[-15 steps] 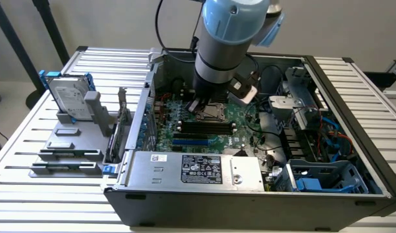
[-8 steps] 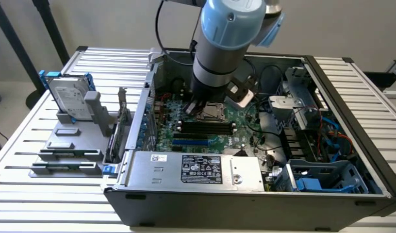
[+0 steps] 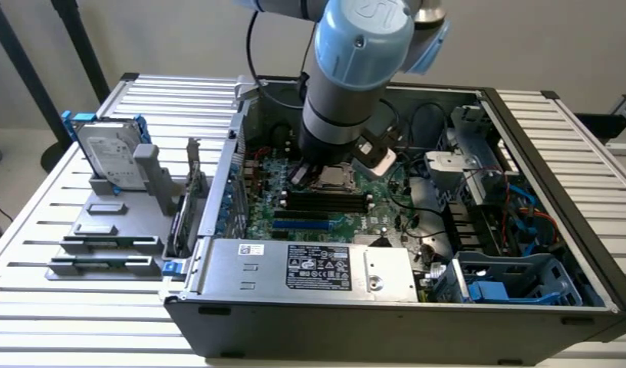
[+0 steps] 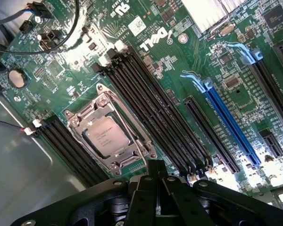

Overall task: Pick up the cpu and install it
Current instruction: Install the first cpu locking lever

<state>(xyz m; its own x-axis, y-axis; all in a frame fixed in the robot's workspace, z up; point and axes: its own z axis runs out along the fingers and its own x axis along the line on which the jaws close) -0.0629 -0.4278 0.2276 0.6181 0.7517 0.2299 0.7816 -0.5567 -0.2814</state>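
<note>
The cpu (image 4: 106, 136) is a small square chip with a silver-grey top. It lies flat inside the metal socket frame (image 4: 80, 117) on the green motherboard (image 4: 188, 56). My gripper (image 4: 156, 165) hangs just above the board beside the socket, its black fingers pressed together with nothing between them. In the exterior view my arm (image 3: 344, 100) reaches down into the open computer case, right over the socket (image 3: 337, 178) in the middle of the board.
Black memory slots (image 4: 151, 113) and a blue slot (image 4: 231, 122) run beside the socket. A grey power supply box (image 3: 308, 268) with a white label sits at the case front. A silver hard drive (image 3: 110, 157) with blue brackets stands on the exterior view's left. Cables and drive cages (image 3: 497, 192) crowd the right.
</note>
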